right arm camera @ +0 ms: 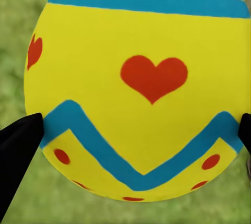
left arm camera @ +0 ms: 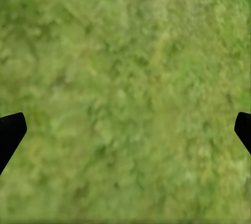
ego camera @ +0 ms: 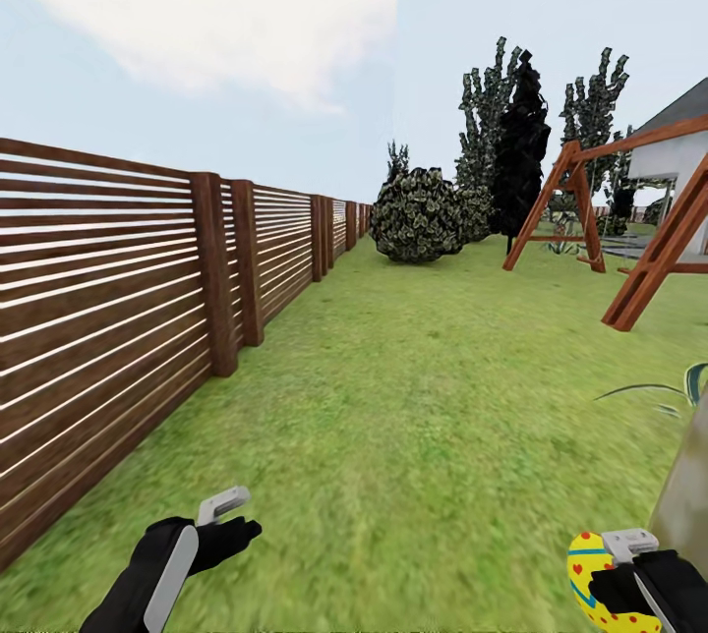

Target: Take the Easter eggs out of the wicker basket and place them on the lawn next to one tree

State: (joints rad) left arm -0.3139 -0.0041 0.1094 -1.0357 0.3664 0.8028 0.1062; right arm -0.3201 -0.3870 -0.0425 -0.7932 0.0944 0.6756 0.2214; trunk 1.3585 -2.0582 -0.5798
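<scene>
A yellow Easter egg (ego camera: 588,582) with red hearts and blue bands hangs low at the head view's bottom right. My right gripper (ego camera: 618,582) is shut on it. In the right wrist view the egg (right arm camera: 141,78) sits between the two black fingertips (right arm camera: 18,145), over grass. Just right of that hand rises a pale grey-green tree trunk (ego camera: 688,490). My left gripper (ego camera: 234,523) hovers open over bare lawn (left arm camera: 125,78), with nothing between its fingers. The wicker basket is out of view.
A brown slat fence (ego camera: 118,318) runs along the left. A round dark bush (ego camera: 418,215), tall trees (ego camera: 492,112) and a wooden swing frame (ego camera: 580,201) stand far ahead. Striped agave leaves (ego camera: 678,387) reach in at the right. Open lawn (ego camera: 393,397) lies ahead.
</scene>
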